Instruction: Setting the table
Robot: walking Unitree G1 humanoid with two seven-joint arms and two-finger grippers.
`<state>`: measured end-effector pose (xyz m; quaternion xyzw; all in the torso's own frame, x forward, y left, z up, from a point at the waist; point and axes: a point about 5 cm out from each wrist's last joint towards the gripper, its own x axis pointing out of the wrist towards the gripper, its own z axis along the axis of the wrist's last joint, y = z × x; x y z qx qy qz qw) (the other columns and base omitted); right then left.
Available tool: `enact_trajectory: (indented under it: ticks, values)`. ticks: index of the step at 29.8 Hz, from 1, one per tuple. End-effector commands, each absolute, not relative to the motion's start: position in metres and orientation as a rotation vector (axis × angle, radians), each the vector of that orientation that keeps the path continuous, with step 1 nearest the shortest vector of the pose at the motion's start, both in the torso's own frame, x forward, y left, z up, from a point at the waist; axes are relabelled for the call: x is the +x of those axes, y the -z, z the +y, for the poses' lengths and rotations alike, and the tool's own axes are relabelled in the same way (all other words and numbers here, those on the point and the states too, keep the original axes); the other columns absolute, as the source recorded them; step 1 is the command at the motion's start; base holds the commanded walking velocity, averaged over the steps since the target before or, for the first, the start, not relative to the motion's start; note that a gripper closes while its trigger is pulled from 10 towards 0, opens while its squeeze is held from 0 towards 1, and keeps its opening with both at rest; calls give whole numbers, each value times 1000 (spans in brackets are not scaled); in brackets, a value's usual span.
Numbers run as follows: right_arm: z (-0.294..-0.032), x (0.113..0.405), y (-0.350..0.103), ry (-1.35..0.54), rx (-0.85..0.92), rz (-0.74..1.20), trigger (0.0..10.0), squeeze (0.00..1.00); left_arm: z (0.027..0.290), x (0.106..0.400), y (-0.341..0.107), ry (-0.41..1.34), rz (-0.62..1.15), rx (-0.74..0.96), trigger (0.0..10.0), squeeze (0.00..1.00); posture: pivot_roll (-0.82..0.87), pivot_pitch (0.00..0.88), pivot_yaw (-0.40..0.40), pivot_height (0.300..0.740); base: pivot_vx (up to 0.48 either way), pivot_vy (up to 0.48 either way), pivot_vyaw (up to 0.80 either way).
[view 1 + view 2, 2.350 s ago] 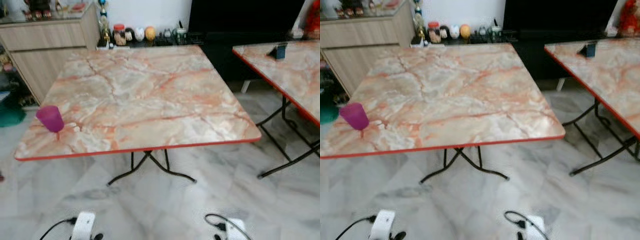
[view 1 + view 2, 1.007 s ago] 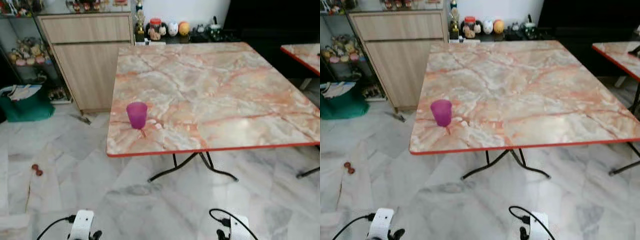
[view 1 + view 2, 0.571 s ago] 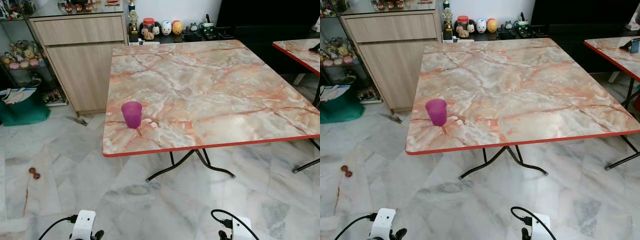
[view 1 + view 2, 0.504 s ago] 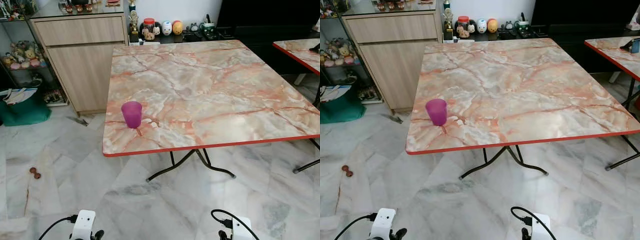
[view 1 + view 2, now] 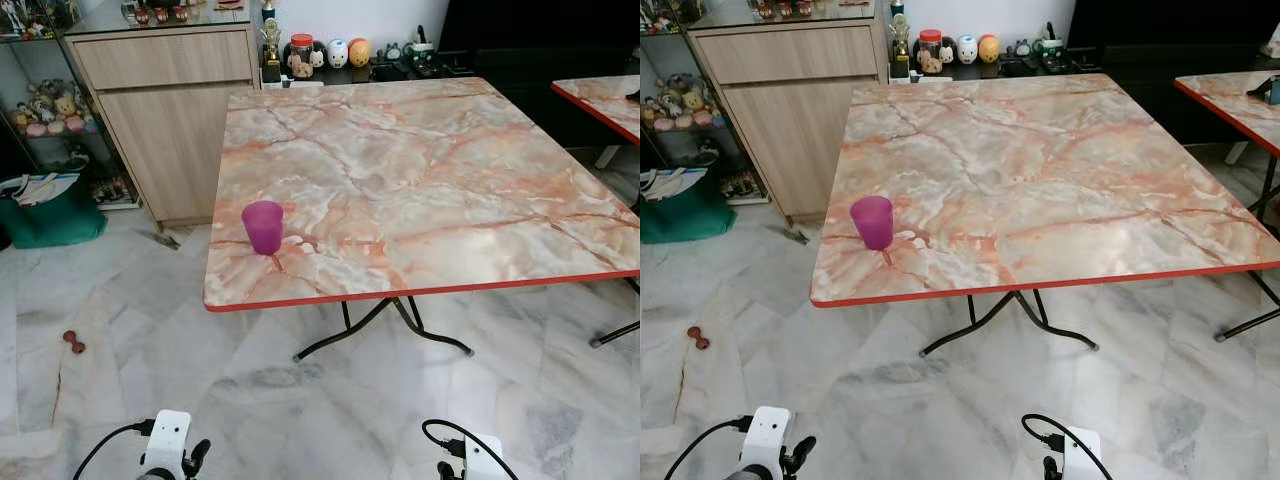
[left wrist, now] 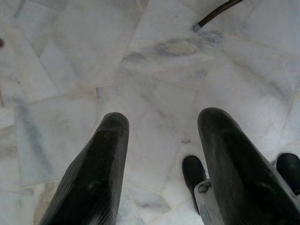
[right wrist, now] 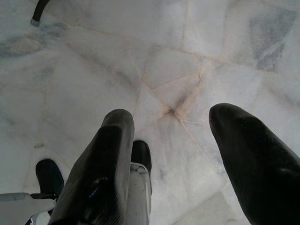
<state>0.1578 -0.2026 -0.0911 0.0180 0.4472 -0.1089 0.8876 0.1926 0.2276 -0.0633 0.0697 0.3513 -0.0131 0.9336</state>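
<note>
Purple cup (image 5: 263, 226) stands upright near the table's (image 5: 420, 180) front-left corner, close to the red rim; a clumsy reach could knock it off. Cup: smooth tapered plastic. Tabletop: glossy marble-print, square. Left gripper (image 6: 161, 154) and right gripper (image 7: 171, 154) hang over the floor (image 5: 130, 330), fingers apart, empty.

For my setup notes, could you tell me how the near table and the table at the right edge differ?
The near table stands mostly in view and bears a purple cup near its left front corner; the right table is cut off by the frame, with a small dark object at its edge. Both share orange-veined marble tops, red edging and black legs.
</note>
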Motion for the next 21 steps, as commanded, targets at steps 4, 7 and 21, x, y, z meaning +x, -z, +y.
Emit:
enact_trajectory:
  ticks: [4, 7, 21]
  values:
    - [-202, 158, 91, 228, 39, 922, 10000, 0, 224, 216, 43, 45, 546, 128, 10000, 0, 40, 0, 12, 740, 0, 0, 0]
    - [-201, 159, 90, 227, 39, 918, 10000, 0, 223, 235, 15, 84, 365, 146, 10000, 0, 43, 0, 11, 740, 0, 0, 0]
    - [-203, 158, 91, 230, 38, 922, 10000, 0, 236, 228, -26, 6, 173, 177, 10000, 0, 49, 0, 5, 740, 0, 0, 0]
